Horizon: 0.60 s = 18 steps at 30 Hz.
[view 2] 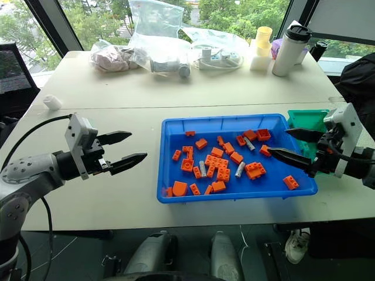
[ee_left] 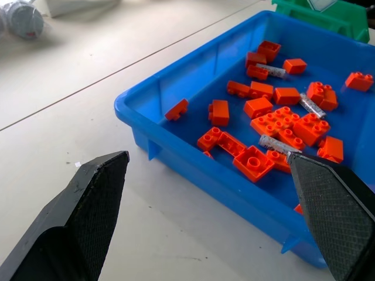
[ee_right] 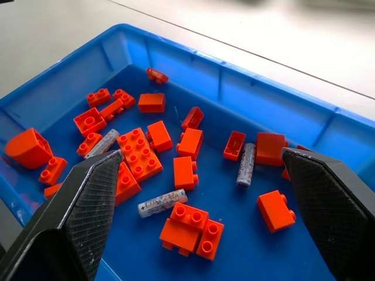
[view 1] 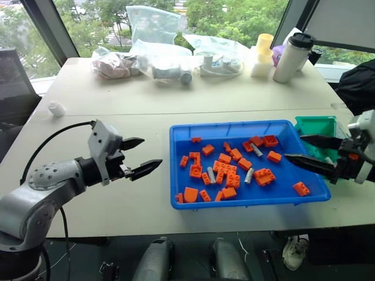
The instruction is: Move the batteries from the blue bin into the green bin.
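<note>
The blue bin [view 1: 234, 126] lies on the white table, right of centre, strewn with orange toy bricks [view 1: 226, 170]. Three grey batteries lie among them: one [view 1: 256, 150] toward the back, one [view 1: 249, 175] in the middle and one [view 1: 211, 174] further left; the right wrist view shows them too [ee_right: 162, 202]. The green bin [view 1: 317, 126] stands against the blue bin's far right corner. My right gripper [view 1: 294, 148] hovers open and empty over the blue bin's right end, in front of the green bin. My left gripper [view 1: 150, 153] is open and empty above the bare table, left of the blue bin.
Clear plastic bags [view 1: 158, 52], a white flask with a black lid [view 1: 293, 55] and yellow cups [view 1: 262, 52] stand along the table's far edge. A small white object [view 1: 57, 108] lies at the left. A black bag [view 1: 357, 85] sits beyond the table's right side.
</note>
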Motion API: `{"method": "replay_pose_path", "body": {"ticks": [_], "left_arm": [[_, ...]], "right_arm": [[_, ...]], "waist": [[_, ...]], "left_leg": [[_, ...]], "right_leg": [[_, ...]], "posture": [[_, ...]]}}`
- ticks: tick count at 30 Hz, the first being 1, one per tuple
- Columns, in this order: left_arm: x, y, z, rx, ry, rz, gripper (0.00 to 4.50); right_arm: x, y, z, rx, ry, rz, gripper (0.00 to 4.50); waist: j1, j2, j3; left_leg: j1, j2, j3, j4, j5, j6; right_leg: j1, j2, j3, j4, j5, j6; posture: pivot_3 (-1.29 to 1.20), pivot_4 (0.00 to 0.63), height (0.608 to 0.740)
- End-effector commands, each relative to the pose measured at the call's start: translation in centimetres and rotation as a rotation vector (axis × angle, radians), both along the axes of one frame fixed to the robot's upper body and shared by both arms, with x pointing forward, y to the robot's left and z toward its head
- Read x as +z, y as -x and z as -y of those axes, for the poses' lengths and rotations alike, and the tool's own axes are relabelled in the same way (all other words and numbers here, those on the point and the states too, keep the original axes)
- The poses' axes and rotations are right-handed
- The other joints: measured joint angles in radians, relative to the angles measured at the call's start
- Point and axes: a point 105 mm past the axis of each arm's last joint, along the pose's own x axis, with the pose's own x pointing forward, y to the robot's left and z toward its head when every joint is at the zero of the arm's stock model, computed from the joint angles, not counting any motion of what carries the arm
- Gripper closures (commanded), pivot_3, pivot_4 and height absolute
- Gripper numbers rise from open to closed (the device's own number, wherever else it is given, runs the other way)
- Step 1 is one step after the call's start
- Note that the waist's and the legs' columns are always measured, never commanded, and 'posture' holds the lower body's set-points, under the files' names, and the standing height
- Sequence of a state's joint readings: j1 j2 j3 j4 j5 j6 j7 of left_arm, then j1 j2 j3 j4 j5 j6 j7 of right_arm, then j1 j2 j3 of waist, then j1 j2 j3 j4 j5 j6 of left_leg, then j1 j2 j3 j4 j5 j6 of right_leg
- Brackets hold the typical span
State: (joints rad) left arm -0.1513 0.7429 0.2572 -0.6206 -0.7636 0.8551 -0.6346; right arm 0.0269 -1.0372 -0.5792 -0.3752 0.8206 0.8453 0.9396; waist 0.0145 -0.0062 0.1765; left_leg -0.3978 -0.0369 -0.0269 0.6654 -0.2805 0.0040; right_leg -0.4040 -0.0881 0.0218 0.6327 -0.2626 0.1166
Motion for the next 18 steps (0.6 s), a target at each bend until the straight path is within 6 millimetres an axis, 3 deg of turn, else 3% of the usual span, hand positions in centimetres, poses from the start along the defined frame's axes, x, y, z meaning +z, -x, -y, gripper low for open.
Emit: {"method": "replay_pose_path", "body": {"ticks": [1, 11, 18], "left_arm": [[1.0, -0.1, -0.4, 0.018, -0.005, 0.058, 0.0], [0.7, 0.3, 0.2, -0.016, -0.007, 0.039, 0.0], [1.2, 0.0, 0.3, -0.022, -0.008, 0.055, 0.0]], "right_arm": [[0.7, 0.2, -0.6, 0.017, 0.005, 0.043, 0.01], [0.3, 0.5, -1.6, 0.052, -0.016, -0.019, 0.01], [0.3, -0.4, -1.7, 0.025, -0.016, -0.056, 0.01]], "waist": [[-0.001, 0.0, 0.0], [-0.001, 0.0, 0.0], [-0.002, 0.0, 0.0]], "left_leg": [[0.0, 0.0, 0.0, 0.0, 0.0, 0.0], [0.0, 0.0, 0.0, 0.0, 0.0, 0.0], [0.0, 0.0, 0.0, 0.0, 0.0, 0.0]], "right_leg": [[0.0, 0.0, 0.0, 0.0, 0.0, 0.0], [0.0, 0.0, 0.0, 0.0, 0.0, -0.001], [0.0, 0.0, 0.0, 0.0, -0.001, -0.001]], "posture": [[0.0, 0.15, 0.74], [0.0, 0.15, 0.74], [0.0, 0.15, 0.74]]}}
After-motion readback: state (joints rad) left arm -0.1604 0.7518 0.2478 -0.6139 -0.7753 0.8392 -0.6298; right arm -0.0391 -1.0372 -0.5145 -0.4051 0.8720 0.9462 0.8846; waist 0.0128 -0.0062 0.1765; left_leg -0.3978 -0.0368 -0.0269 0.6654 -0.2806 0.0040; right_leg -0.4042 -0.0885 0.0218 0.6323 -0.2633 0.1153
